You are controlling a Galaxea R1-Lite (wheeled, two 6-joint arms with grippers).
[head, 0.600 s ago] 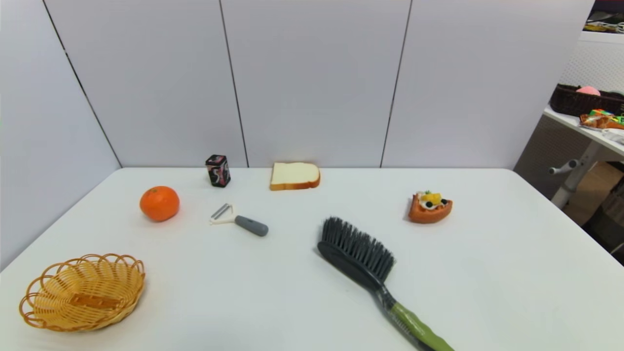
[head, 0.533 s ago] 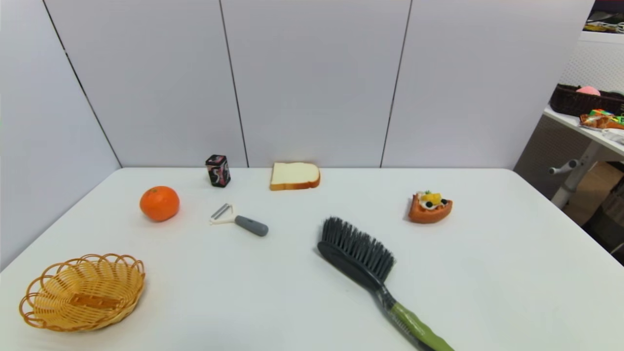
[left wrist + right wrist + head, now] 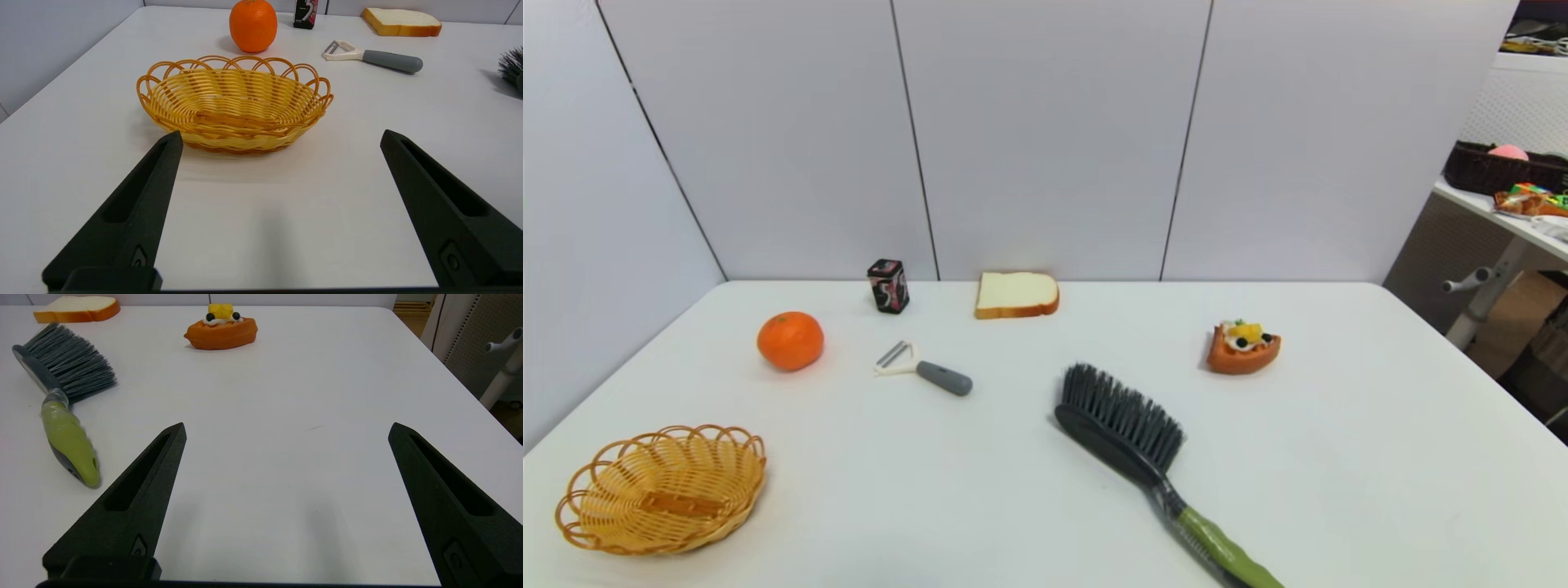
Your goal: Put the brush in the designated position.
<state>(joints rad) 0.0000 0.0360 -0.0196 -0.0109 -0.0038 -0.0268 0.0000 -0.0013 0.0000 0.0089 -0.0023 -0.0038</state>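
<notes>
Black and spread wide with nothing between them, the fingers of the right gripper (image 3: pixel 286 428) hang low over bare white worktop (image 3: pixel 1339 457) at the robot's near right, and those of the left gripper (image 3: pixel 280 136) are parted just as wide and empty at the near left, facing a woven wicker basket (image 3: pixel 662 488). Nearest the right gripper lies the brush (image 3: pixel 1143 457), flat on the worktop, its olive-green handle (image 3: pixel 67 437) pointing back toward the robot and its black oval head, lying on its side with the dense dark grey bristles (image 3: pixel 1123 404) sticking out sideways, angled away to the left. It looks like rigid plastic, fairly light but long and head-heavy, so a pinch at the handle's tip would probably let the head droop; the smooth, contoured grip may also slide. Taking it across the handle close to the neck, near the balance point, seems the safest hold, while the bristles would simply flex. Farther off sit a grey-handled peeler (image 3: pixel 925 371), an orange (image 3: pixel 790 340) and a toy fruit tart (image 3: pixel 1243 349); at the far edge stand a small dark tin (image 3: pixel 888 286) and a bread slice (image 3: pixel 1016 295).
</notes>
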